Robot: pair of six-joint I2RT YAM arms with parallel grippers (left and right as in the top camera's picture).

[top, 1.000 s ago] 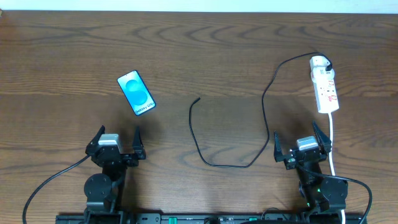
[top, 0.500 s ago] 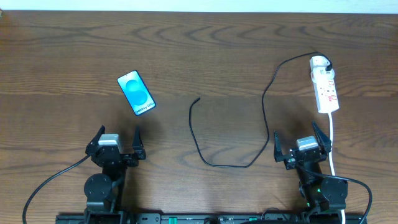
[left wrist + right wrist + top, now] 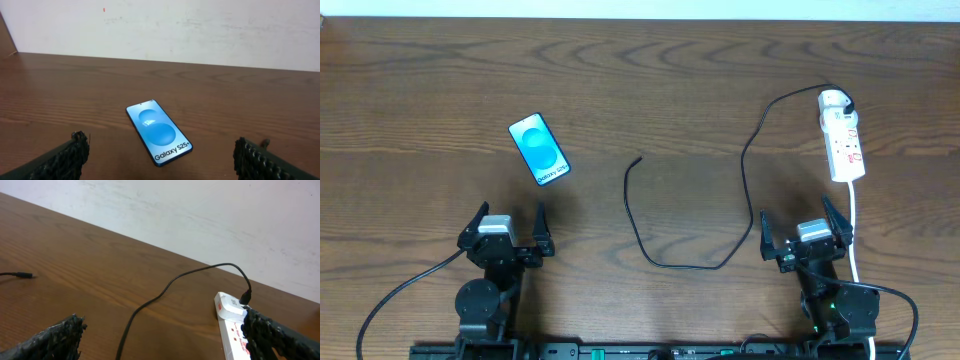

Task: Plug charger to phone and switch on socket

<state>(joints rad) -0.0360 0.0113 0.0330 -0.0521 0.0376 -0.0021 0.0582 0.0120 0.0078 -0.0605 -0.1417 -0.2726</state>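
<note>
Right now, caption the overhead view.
Open left gripper and right gripper idle; phone unplugged, charger tip loose mid-table, its far end at the socket.

Even, bright light (soft shadows), all views sharp.

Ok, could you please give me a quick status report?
Left gripper and right gripper open, empty. Charger tip apart from phone. Socket untouched. Nothing between.

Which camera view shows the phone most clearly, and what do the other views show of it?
The left wrist view: the phone lies screen up, close and unobstructed, its "Galaxy S25+" text readable. The overhead view shows the phone whole but small, text hardly legible. The right wrist view does not show it.
</note>
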